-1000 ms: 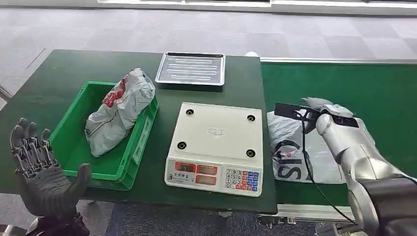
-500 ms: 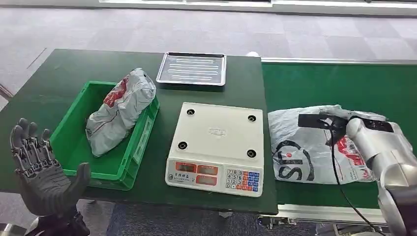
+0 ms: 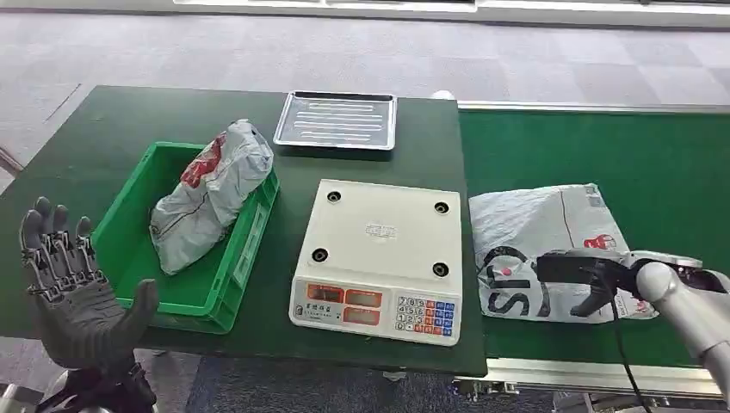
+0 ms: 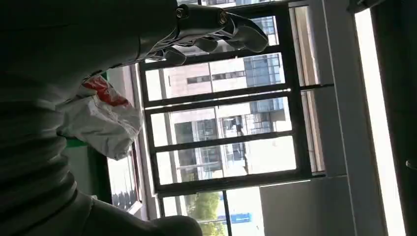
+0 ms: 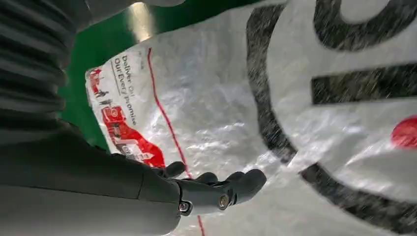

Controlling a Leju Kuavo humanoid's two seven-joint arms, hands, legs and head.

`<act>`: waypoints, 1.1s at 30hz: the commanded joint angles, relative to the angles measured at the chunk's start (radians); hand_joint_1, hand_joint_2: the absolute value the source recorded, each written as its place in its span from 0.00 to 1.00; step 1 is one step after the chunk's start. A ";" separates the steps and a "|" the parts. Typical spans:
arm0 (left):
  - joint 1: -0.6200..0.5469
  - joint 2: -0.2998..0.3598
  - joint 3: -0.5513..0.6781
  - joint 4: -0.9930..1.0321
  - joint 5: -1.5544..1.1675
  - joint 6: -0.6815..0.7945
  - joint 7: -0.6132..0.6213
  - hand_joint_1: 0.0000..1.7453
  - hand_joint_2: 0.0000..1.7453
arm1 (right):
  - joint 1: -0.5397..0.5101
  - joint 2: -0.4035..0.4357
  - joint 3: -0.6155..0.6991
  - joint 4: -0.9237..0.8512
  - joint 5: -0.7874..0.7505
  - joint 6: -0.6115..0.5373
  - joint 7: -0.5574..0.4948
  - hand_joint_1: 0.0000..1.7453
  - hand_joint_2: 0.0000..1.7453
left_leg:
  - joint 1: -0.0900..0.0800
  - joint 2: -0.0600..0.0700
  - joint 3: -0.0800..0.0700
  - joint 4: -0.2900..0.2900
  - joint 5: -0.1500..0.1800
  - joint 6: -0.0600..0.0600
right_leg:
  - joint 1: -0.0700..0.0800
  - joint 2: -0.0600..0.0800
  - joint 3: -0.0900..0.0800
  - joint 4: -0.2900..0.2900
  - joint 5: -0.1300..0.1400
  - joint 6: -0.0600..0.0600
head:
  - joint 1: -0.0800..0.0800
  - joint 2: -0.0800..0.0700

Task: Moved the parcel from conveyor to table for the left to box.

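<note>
The right hand (image 3: 578, 277) hovers over the near edge of the parcel (image 3: 538, 237), fingers (image 5: 231, 189) spread and slightly curled, holding nothing; whether they touch the plastic I cannot tell. The parcel, a flat grey-white mailer with black lettering and a red patch, lies on the green conveyor (image 3: 603, 146), at about 3 o'clock from the scale (image 3: 383, 249) and just beside the table's edge. The left hand (image 3: 73, 297) is raised palm-up at 8 o'clock of the table (image 3: 103, 112), fingers apart and empty. Just at its 2 o'clock sits the green box (image 3: 219, 280), with a crumpled grey bag (image 3: 211, 194) lying in it. A metal tray (image 3: 336, 120) rests at 12 o'clock from the scale.
</note>
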 commanded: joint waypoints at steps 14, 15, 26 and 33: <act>-0.028 0.018 0.025 0.030 -0.010 0.002 0.014 0.00 1.00 | 0.088 0.023 0.108 -0.177 -0.007 -0.055 0.065 0.00 1.00 | 0.001 0.005 0.005 -0.003 -0.001 0.000 | 0.001 0.005 0.004 -0.003 0.001 -0.002 | 0.000 0.000; -0.028 0.018 0.025 0.030 -0.010 0.002 0.014 0.00 1.00 | 0.088 0.023 0.108 -0.177 -0.007 -0.055 0.065 0.00 1.00 | 0.000 0.004 0.004 -0.002 -0.001 0.000 | 0.000 0.004 0.004 -0.003 0.000 -0.001 | 0.000 0.000; -0.020 0.019 0.034 0.021 -0.014 0.010 0.014 0.00 1.00 | 0.030 0.069 0.125 -0.102 0.024 -0.095 0.082 0.00 1.00 | 0.000 0.008 0.005 -0.003 -0.001 0.000 | 0.000 0.007 0.004 -0.003 0.001 -0.002 | 0.000 0.000; 0.050 -0.001 0.041 -0.059 -0.032 0.051 0.008 0.00 1.00 | -0.077 0.107 0.105 0.048 0.286 -0.282 0.374 0.00 1.00 | 0.000 0.006 0.002 -0.001 -0.001 0.000 | 0.000 0.005 0.001 -0.001 0.000 -0.001 | 0.000 0.000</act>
